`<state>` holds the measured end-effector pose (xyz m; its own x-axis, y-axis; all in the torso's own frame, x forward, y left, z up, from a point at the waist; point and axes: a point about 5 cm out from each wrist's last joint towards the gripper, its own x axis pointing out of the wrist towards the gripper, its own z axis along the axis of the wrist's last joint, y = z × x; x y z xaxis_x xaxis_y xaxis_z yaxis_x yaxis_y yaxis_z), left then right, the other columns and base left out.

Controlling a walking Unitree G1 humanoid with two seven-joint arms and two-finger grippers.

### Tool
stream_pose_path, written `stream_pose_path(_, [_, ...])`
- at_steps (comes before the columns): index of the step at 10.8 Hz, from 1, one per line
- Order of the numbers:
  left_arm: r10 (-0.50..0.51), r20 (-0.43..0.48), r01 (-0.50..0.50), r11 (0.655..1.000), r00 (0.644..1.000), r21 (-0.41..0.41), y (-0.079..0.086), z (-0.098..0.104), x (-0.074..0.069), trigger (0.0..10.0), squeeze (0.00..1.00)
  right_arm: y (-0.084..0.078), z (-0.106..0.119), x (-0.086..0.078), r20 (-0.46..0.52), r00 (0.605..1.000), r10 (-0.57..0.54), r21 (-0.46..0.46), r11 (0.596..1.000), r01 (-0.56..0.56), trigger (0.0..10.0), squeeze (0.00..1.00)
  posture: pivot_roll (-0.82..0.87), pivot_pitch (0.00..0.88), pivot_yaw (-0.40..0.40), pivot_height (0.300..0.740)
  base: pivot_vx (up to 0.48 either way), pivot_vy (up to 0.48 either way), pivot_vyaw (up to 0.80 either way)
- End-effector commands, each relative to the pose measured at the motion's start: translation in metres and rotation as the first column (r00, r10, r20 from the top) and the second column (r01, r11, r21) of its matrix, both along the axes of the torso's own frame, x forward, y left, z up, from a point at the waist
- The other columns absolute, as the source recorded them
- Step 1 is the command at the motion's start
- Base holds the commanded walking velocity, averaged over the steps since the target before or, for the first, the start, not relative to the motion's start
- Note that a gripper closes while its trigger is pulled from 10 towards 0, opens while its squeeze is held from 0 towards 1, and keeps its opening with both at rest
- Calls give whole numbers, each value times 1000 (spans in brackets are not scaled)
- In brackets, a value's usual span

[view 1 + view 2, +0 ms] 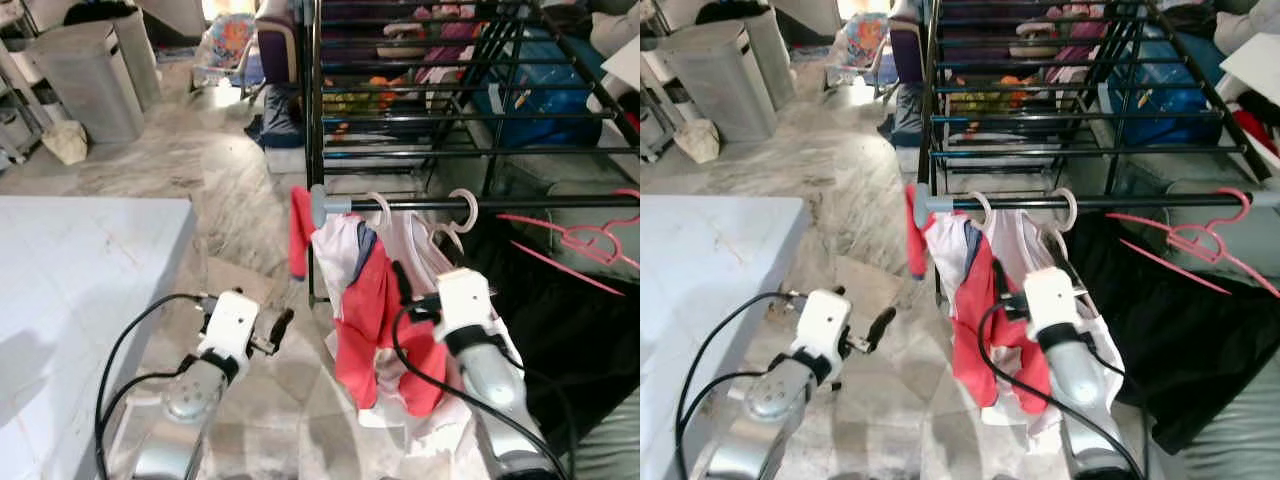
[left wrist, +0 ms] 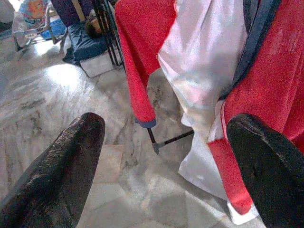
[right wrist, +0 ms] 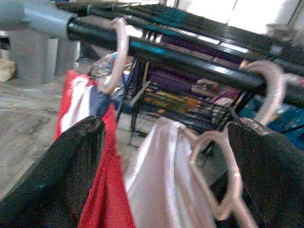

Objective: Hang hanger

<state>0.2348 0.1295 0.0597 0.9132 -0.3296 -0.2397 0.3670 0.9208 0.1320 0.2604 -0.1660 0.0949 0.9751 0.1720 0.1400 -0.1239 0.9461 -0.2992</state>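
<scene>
Two pale hangers hook over the black rail (image 1: 480, 203) of the drying rack: the first hanger (image 3: 116, 57) carries a red and white garment (image 1: 365, 300), the second hanger (image 3: 266, 95) a white garment (image 3: 161, 175). Both hooks sit just ahead of the right gripper (image 3: 164, 156), whose fingers are spread wide, holding nothing. One pink hanger (image 1: 590, 240) hangs farther along. The left gripper (image 2: 166, 156), fingers wide apart, points at the red sleeve above marble floor (image 1: 200, 170).

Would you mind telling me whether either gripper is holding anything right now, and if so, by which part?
Nothing is held. The left gripper is open over the floor, and the right gripper is open just below the rail, with both hangers' hooks already on it.
</scene>
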Motion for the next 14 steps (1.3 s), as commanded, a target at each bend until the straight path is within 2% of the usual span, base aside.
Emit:
stream_pose_path(1, [30,-34,-29,999,999,13,9,-8,-6,10000,0,-4,12,-1,60,997,-37,-17,999,38,10000,1000,-25,0,24,740,0,0,0])
stream_pose_path(2, [32,-45,-31,999,998,16,10,-10,-8,10000,0,-8,17,-2,83,995,-63,-26,997,66,10000,1000,-26,0,23,740,0,0,0])
stream_pose_path(3, [26,-50,-25,1000,998,11,6,-9,-8,10000,0,-22,24,-2,110,986,-128,-63,989,135,10000,1000,-25,0,16,740,0,0,0])
stream_pose_path(4, [6,-47,-5,1000,999,7,1,-6,-5,10000,0,-38,11,-2,25,981,-194,-66,979,195,10000,1000,-24,0,12,740,0,0,0])
stream_pose_path(5, [-1,-48,1,1000,999,10,1,-6,-5,10000,0,-44,1,-1,-38,977,-210,-50,977,208,10000,1000,-23,0,10,740,0,0,0])
stream_pose_path(6, [-7,-56,8,1000,998,26,5,-8,-5,10000,0,-50,-13,5,-139,969,-202,-62,979,195,10000,506,-20,0,9,740,0,0,0])
stream_pose_path(7, [-9,-64,12,999,998,40,7,-10,-5,10000,0,-55,-20,12,-194,958,-212,-54,977,205,10000,20,-15,0,9,740,0,0,0])
stream_pose_path(8, [-10,-74,14,999,997,48,8,-12,-6,10000,0,-61,-30,23,-291,933,-211,-60,977,202,10000,0,-7,0,9,740,0,0,0])
stream_pose_path(10, [-16,-81,20,998,997,55,8,-14,-6,10000,0,-64,-39,38,-385,908,-166,-69,986,151,10000,0,1,0,9,740,0,0,0])
stream_pose_path(11, [-18,-84,23,998,996,57,7,-15,-5,10000,0,-63,-38,46,-408,903,-136,-73,991,116,0,0,1,0,7,740,0,0,0])
stream_pose_path(13, [-13,-88,18,998,996,61,7,-16,-2,10000,0,-66,-27,63,-451,890,-69,-46,997,54,0,0,7,0,-1,740,0,0,0])
stream_pose_path(14, [-9,-90,15,998,996,62,7,-16,-2,10000,0,-68,-23,67,-464,884,-58,-43,998,43,0,0,7,0,-2,740,0,0,0])
